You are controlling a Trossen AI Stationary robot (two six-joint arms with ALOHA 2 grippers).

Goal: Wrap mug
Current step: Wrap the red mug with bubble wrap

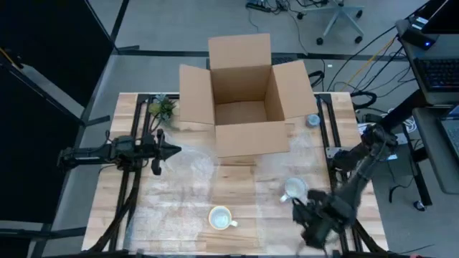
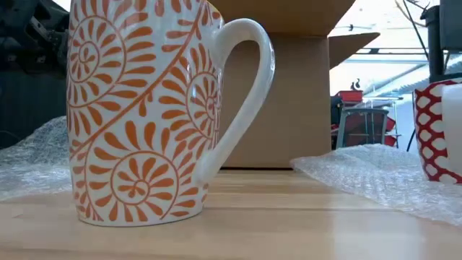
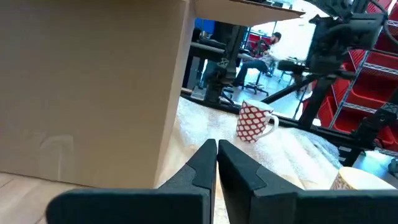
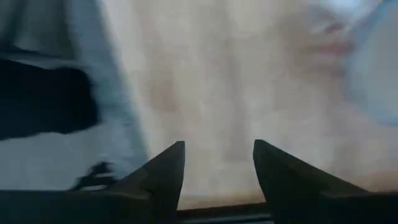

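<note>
Two dark arms — matte black links, left arm (image 1: 118, 152), right arm (image 1: 351, 186), tapered black jaws — wedge-shaped tips

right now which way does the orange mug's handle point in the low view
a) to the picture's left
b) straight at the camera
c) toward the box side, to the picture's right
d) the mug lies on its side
c: the orange mug stands upright on the table with its handle curving out to the picture's right, in front of the box.
</note>
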